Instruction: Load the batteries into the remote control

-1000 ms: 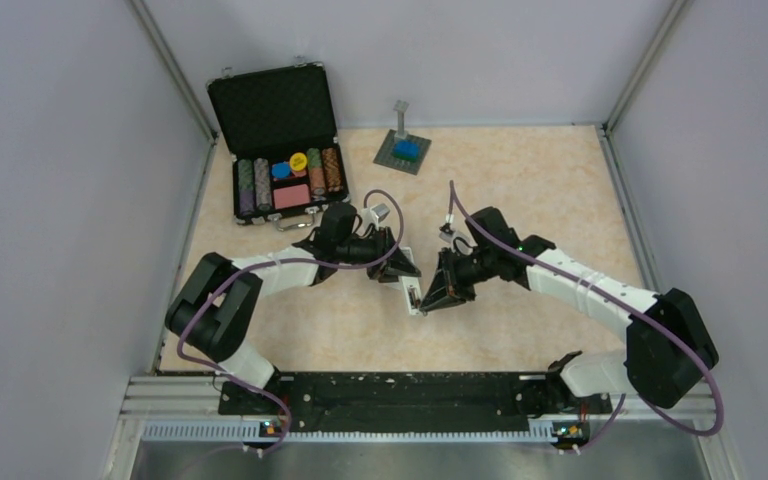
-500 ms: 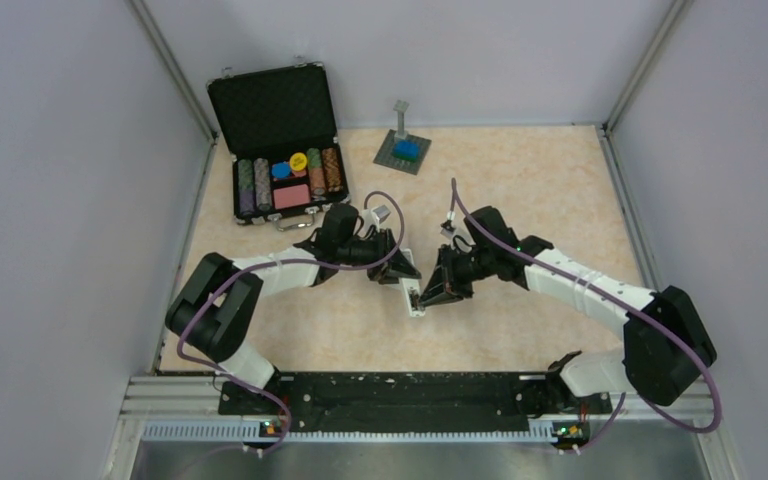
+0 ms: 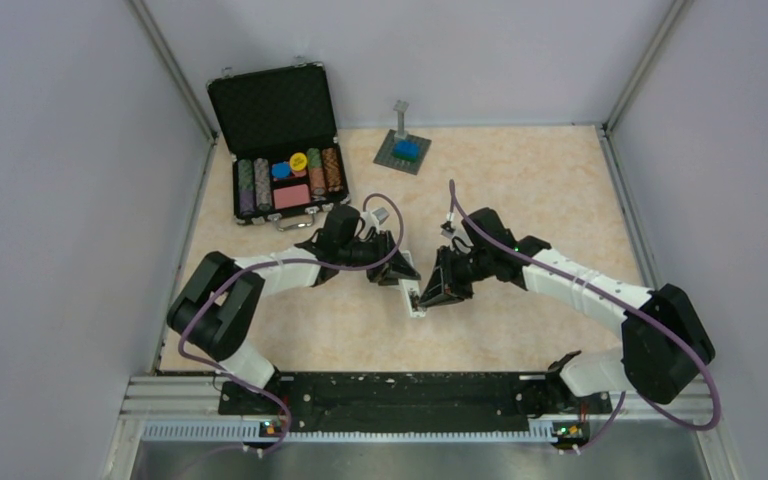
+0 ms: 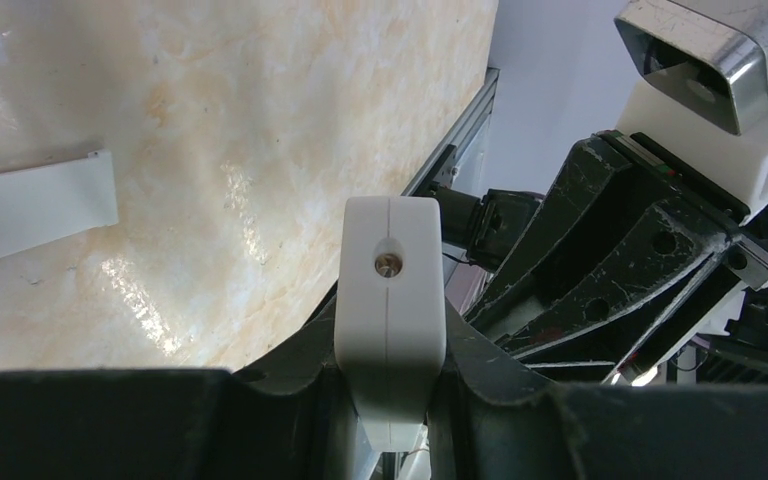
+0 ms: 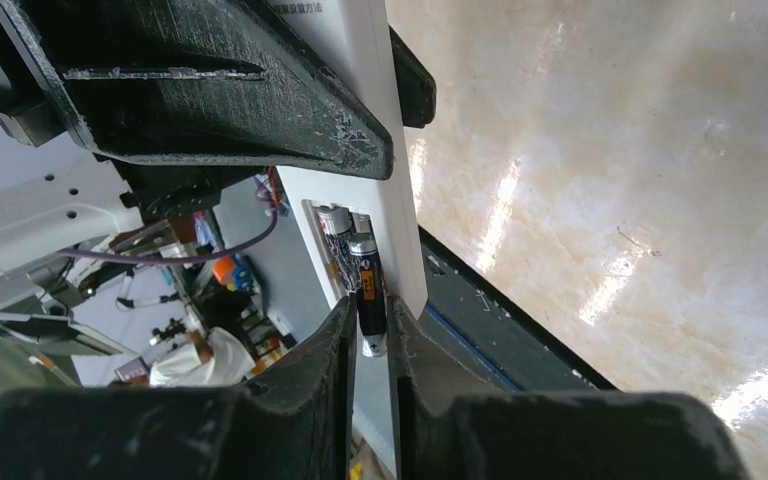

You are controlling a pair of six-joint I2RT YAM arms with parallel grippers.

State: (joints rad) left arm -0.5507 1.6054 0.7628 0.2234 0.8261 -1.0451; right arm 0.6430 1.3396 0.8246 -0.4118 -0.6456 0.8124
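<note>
Near the middle of the table (image 3: 540,190), the left gripper (image 4: 390,392) clamps the remote control (image 4: 390,260) by its sides, fingers closed tight on the white body. The right gripper (image 5: 370,335) meets it from the opposite side. Its fingers stand barely apart, flanking one battery (image 5: 370,300) at the open compartment — whether they pinch it, I cannot tell. A second battery (image 5: 334,222) lies seated alongside.

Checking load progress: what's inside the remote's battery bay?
One battery lies in the remote control's bay; a second battery sits partly in, between the right gripper's fingers. The bay's lower end is hidden behind them.
</note>
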